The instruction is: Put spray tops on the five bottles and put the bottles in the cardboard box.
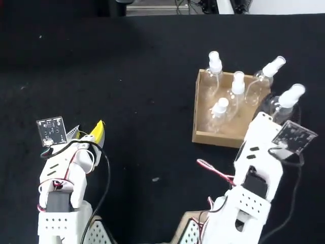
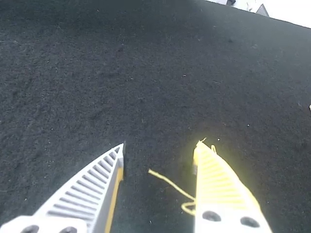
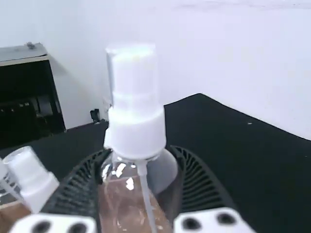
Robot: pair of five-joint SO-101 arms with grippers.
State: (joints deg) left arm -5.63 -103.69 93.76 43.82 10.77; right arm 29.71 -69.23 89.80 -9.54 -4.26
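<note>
Right hand (image 3: 141, 156): sitting in the lower right of the high view, it is gripping a clear bottle (image 1: 280, 103), black fingers (image 3: 199, 187) closing on either side of the body.
Held bottle: it is wearing a white spray top (image 3: 133, 111) and standing upright at the right edge of the cardboard box (image 1: 196, 109); I cannot tell whether it is over the inside or just outside.
Left hand (image 2: 160, 150): it is hanging open over the bare black counter (image 1: 152, 76) in the lower left of the high view, well apart from the box, its white finger (image 2: 95, 191) and yellow finger (image 2: 218, 187) holding nothing.
Box: it is lying right of centre in the high view, holding four capped bottles: upper-left bottle (image 1: 215, 68), middle bottle (image 1: 237, 89), lower bottle (image 1: 220, 111) and fourth bottle.
Fourth bottle (image 1: 261, 81): it is leaning at the box's upper-right corner, its spray top pointing toward the upper right.
</note>
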